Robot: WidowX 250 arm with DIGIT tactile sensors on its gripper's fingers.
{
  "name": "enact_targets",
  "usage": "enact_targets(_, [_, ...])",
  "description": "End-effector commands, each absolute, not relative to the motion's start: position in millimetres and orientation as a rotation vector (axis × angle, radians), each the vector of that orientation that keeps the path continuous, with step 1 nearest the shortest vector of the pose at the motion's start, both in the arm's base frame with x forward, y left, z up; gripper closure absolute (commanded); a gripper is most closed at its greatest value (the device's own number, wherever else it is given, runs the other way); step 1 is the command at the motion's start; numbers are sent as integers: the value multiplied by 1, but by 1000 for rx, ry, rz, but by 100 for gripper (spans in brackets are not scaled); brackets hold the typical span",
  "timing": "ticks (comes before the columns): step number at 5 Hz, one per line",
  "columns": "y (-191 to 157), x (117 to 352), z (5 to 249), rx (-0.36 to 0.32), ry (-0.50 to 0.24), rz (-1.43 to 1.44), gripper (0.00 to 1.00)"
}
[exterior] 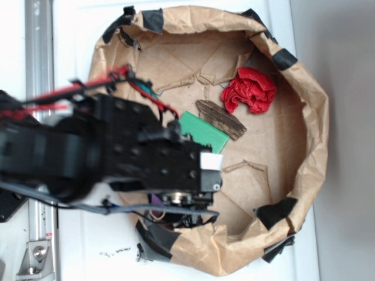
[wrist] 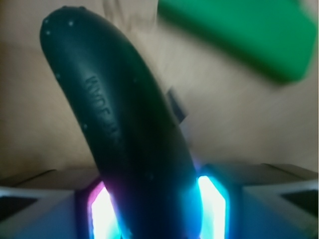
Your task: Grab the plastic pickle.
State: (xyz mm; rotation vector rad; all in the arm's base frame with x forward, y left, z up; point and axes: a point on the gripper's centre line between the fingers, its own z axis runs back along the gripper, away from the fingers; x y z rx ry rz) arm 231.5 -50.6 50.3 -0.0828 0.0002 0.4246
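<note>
In the wrist view the plastic pickle, dark green, smooth and slightly curved with raised lettering, stands up between my gripper's two glowing pads. The pads press against both its sides, so the gripper is shut on it. The pickle's rounded far end points away, above the brown paper floor. In the exterior view the gripper is under the black arm near the front rim of the paper basin, and the arm hides the pickle.
A flat light green block lies just beyond the gripper; it also shows in the wrist view. A brown bark-like piece and a crumpled red cloth lie further back. The brown paper basin wall rings everything.
</note>
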Motion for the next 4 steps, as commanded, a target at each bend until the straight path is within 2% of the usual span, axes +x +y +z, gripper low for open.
enact_targets(1, [-31, 261, 149, 89, -222, 182, 100])
enact_targets(2, [-38, 252, 190, 345, -228, 213, 100])
enact_targets(3, [-33, 248, 189, 323, -189, 186, 100])
enact_targets(4, [-25, 243, 186, 321, -188, 200, 100])
